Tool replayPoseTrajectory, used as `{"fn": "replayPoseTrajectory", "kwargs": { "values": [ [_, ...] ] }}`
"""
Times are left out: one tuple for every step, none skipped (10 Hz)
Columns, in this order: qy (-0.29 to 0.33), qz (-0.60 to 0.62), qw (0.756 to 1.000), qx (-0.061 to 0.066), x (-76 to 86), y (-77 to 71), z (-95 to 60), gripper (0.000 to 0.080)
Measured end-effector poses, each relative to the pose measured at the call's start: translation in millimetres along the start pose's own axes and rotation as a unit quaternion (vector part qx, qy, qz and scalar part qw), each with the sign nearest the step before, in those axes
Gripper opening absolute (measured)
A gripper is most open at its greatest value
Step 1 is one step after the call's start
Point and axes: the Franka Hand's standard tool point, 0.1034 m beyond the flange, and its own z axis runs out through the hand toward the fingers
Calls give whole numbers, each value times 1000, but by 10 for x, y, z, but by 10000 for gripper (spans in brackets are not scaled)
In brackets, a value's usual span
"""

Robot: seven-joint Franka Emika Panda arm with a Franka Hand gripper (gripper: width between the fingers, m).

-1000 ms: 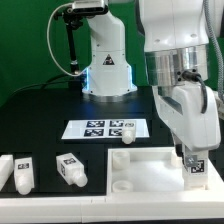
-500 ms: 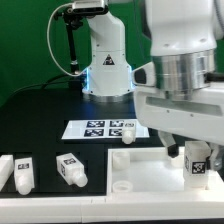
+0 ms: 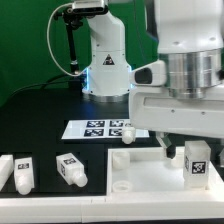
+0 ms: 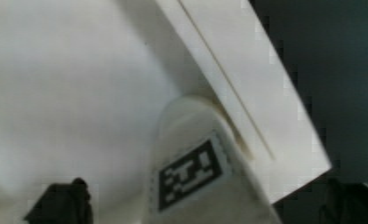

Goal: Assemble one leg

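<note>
A leg (image 3: 198,158), a stubby white post with a black-and-white tag, stands upright at the near right corner of the big white tray-like piece (image 3: 140,172). My gripper (image 3: 194,150) hangs over it with a finger on each side. In the wrist view the leg (image 4: 199,165) sits between the two dark fingertips (image 4: 65,202) of the gripper (image 4: 199,208), with a gap showing on at least one side, so the jaws look open. Three more legs lie loose: two on the exterior view's left (image 3: 20,172) (image 3: 70,168) and one by the marker board (image 3: 127,135).
The marker board (image 3: 95,128) lies flat behind the tray-like piece. The arm's white base (image 3: 105,60) stands at the back. The black table has a green backdrop behind it on the exterior view's left (image 3: 20,95).
My hand has turned about a sixth of a turn around the upright leg. The leg's tag still faces the exterior camera. The loose legs have not moved.
</note>
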Motion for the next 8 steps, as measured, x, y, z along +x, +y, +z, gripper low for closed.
{"fn": "replayPoseTrajectory", "kwargs": {
  "values": [
    [2, 4, 1000, 0, 13, 20, 9, 649],
    [2, 20, 1000, 0, 8, 15, 14, 547],
    [2, 19, 1000, 0, 10, 20, 14, 412],
    [2, 34, 999, 0, 11, 21, 15, 412],
    [1, 83, 997, 0, 8, 20, 17, 285],
    [1, 123, 992, 0, 9, 23, 18, 285],
    [1, 159, 987, 0, 8, 26, 22, 285],
    [8, 222, 975, -1, 8, 18, 35, 285]
  ]
}}
